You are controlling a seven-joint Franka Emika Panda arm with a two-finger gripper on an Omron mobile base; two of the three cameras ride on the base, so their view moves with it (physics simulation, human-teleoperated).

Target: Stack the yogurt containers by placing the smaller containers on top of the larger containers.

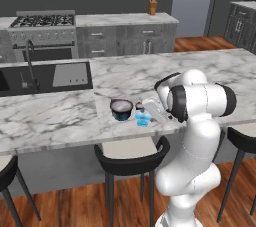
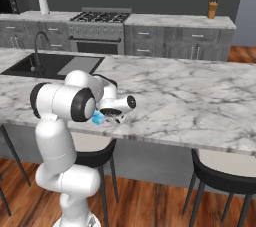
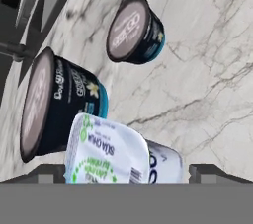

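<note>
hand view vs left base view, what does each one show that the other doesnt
Hand view alone: the printed lids and labels of the three tubs, and the claw with its dark tips either side of the light-blue cup.

Left base view alone: the stove, the knife block, the stools under the counter and the robot's white arm.

Both: the wide dark tub, the light-blue cup, the tiny dark cup and the marble counter.
</note>
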